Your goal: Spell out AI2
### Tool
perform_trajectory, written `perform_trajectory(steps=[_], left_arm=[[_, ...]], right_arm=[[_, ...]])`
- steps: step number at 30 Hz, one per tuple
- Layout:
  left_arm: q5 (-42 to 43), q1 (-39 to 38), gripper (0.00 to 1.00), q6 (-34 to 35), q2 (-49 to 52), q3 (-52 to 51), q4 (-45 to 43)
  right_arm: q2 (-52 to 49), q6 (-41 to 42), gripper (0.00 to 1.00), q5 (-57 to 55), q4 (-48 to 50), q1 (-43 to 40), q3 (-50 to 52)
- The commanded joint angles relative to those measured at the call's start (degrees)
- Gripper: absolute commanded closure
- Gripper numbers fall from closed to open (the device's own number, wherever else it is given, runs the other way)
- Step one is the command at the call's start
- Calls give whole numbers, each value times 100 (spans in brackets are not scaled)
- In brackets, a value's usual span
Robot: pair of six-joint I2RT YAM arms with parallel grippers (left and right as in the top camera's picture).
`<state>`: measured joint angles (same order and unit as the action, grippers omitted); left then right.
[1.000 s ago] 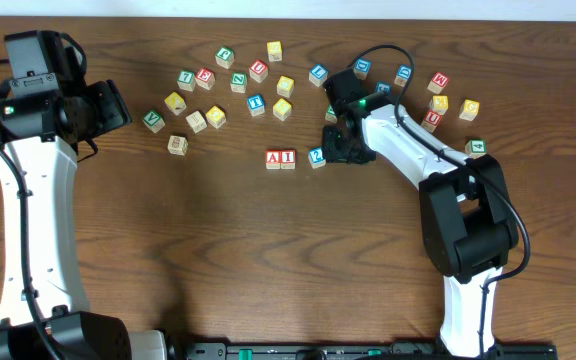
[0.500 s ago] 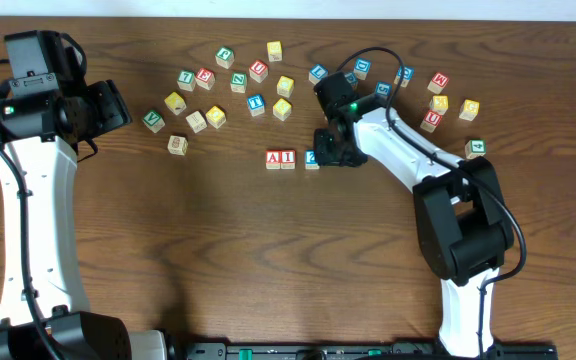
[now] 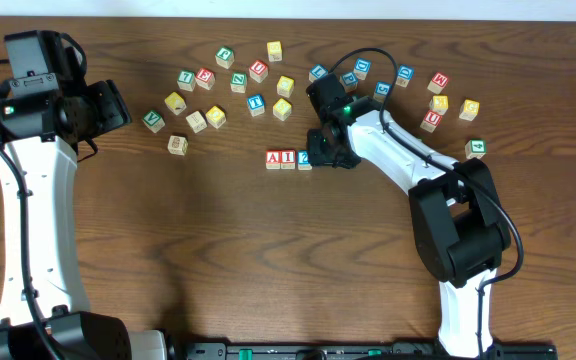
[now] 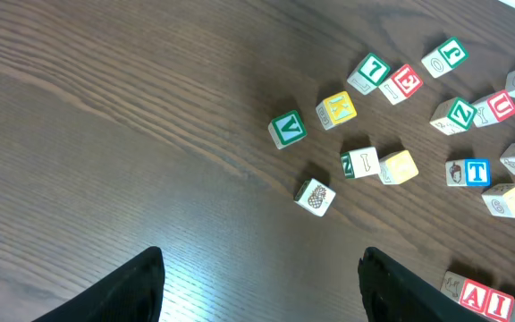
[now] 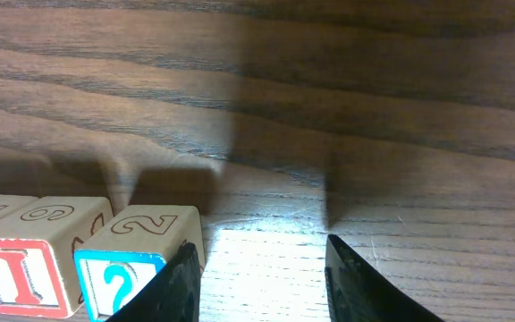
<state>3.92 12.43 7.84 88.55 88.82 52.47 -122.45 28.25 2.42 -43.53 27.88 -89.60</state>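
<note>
Your right gripper (image 3: 320, 152), seen from overhead, sits low on the dark wooden table (image 3: 218, 260), hard against the blue-printed wooden "2" cube (image 3: 305, 159). That cube lies just beside the red-printed wooden "I" cube (image 3: 288, 158), which touches the red-printed wooden "A" cube (image 3: 273, 159), so the row reads A, I, 2. From this height you cannot tell whether the 2 actually meets the I. The scattered wooden letter cubes (image 3: 256, 102) lie well apart above the row, so nothing crowds it. Your left gripper (image 3: 108, 108) hangs far off to the side, probably to keep out of the way.

From the left wrist, the left gripper (image 4: 262, 300) is spread wide over bare table and holds nothing. The row only just shows at the bottom right corner.

From the right wrist, the right gripper (image 5: 262, 286) has its jaws apart with only wood grain between them. The "2" cube sits outside them, against the outer face of one finger (image 5: 179, 282), and appears to touch the "I" cube. That suggests a sideways nudge rather than a grasp. The word looks essentially spelled, so back straight off to avoid dragging the 2.
</note>
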Motion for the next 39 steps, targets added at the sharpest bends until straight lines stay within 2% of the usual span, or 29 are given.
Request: perform_trajectory(steps=[1,21,39], left_arm=[[-48,0,31,-28,20,50,-2],[-48,0,31,-31,20,50,0],[-48,0,31,-31,20,50,42]], right_arm=[[-48,87,60,11,-28,35,-15],[-48,258,61,72,-638,240,-11],[-50,254,61,-35,-402,372,2]])
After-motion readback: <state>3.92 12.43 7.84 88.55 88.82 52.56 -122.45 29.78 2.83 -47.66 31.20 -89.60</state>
